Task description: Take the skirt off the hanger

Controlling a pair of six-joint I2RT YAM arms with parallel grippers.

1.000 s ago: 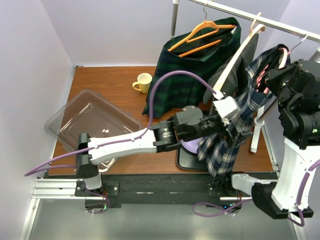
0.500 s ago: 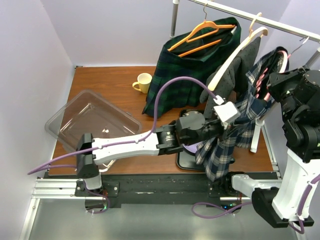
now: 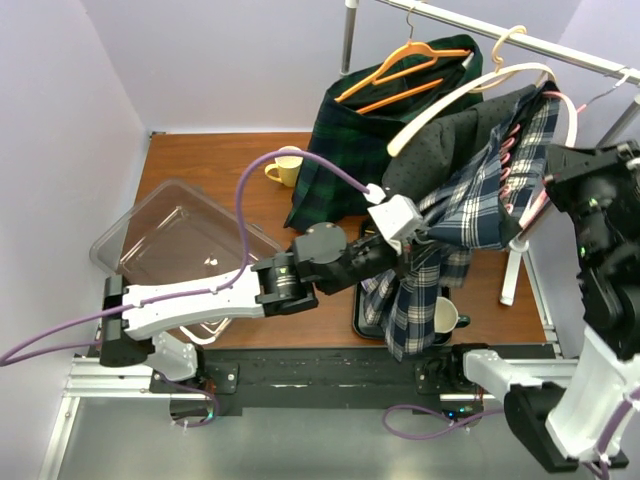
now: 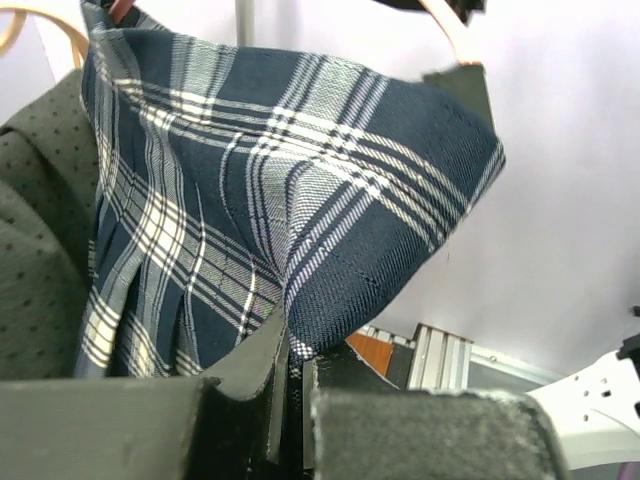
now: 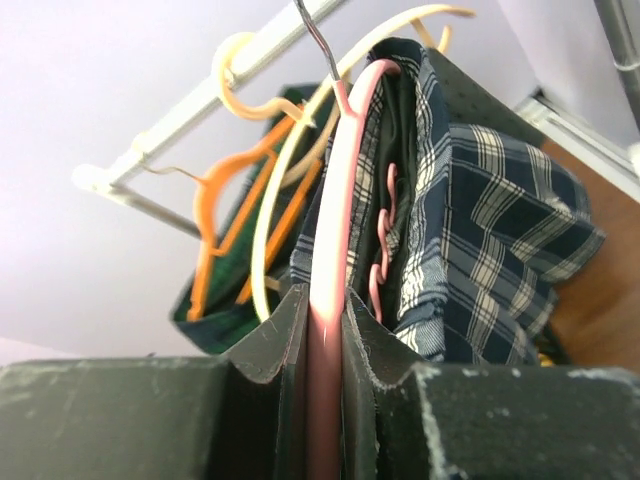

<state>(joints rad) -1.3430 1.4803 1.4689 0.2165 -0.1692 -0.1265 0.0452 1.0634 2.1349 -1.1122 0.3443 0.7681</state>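
A navy and white plaid skirt [image 3: 470, 215] hangs from a pink hanger [image 3: 572, 115] on the rail at the right, stretched out to the left. My left gripper [image 3: 415, 240] is shut on a fold partway down the skirt. In the left wrist view that gripper [image 4: 295, 370] pinches a fold of the skirt [image 4: 300, 200] between its pads. My right gripper [image 3: 560, 185] is shut on the pink hanger. In the right wrist view the right gripper [image 5: 325, 300] clamps the hanger's arm [image 5: 335, 200], and the skirt [image 5: 490, 220] drapes to the right of it.
A green plaid skirt on an orange hanger [image 3: 385, 130] and a grey garment on a cream hanger [image 3: 440, 165] hang from the same rail [image 3: 520, 40]. On the table are a yellow mug [image 3: 285, 165], a clear plastic bin [image 3: 180, 245], a black tray [image 3: 365, 310] and a green mug [image 3: 445, 318].
My left gripper shut on a fold of the skirt and drew back to the left, pulling the fabric taut. The hangers swung up, and the green mug came into view.
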